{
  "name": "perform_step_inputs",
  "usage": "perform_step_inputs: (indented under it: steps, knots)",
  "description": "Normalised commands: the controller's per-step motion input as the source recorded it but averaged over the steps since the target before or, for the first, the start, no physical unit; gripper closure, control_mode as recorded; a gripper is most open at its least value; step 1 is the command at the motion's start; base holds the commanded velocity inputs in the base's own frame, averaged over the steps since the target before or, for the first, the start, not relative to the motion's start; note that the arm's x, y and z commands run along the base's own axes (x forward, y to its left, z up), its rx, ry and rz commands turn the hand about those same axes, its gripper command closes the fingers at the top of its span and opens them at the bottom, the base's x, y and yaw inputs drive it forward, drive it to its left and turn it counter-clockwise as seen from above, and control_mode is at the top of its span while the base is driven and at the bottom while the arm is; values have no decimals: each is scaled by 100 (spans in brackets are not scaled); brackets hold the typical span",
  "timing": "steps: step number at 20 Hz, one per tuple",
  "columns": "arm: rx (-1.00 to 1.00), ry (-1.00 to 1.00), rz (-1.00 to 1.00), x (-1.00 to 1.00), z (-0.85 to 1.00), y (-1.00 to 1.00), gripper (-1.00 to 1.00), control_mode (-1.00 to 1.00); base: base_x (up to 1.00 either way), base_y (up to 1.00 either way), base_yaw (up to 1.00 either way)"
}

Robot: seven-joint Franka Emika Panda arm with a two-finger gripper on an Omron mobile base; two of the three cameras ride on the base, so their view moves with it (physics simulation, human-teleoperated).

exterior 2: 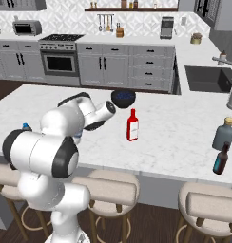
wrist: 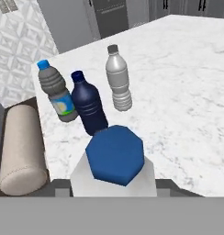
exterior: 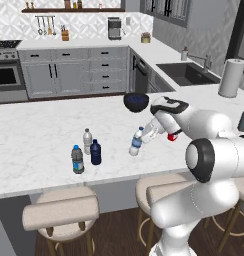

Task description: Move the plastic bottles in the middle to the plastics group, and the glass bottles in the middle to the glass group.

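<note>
Water bottle — clear, blue cap, blue label — tilted in pincer.

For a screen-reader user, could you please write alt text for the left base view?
The white arm's pincer holds a small water bottle tilted above a marble island, right of three upright bottles. A dark bowl sits behind.

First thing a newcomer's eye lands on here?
The white arm's claw holding a small clear water bottle with a blue label band, tilted above the marble island counter. To its left stand three small bottles: blue-capped, dark navy, clear grey-labelled. In the right base view, a red glass bottle stands mid-counter.
</note>
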Motion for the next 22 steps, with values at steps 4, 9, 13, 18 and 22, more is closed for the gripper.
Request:
perform_step_inputs:
  steps: [4, 9, 13, 18, 22]
  knots:
    - [0, -6, 19, 0, -1, 61, 100, -100, 0, 0, 0]
    - [0, -15, 12, 0, -2, 54, 100, -100, 0, 0, 0]
    - [0, -11, 6, -11, -23, 39, 100, -100, 0, 0, 0]
    - [-3, -4, 0, -2, -29, 14, 100, -100, 0, 0, 0]
    - [0, -1, 0, 0, -23, 17, 100, -100, 0, 0, 0]
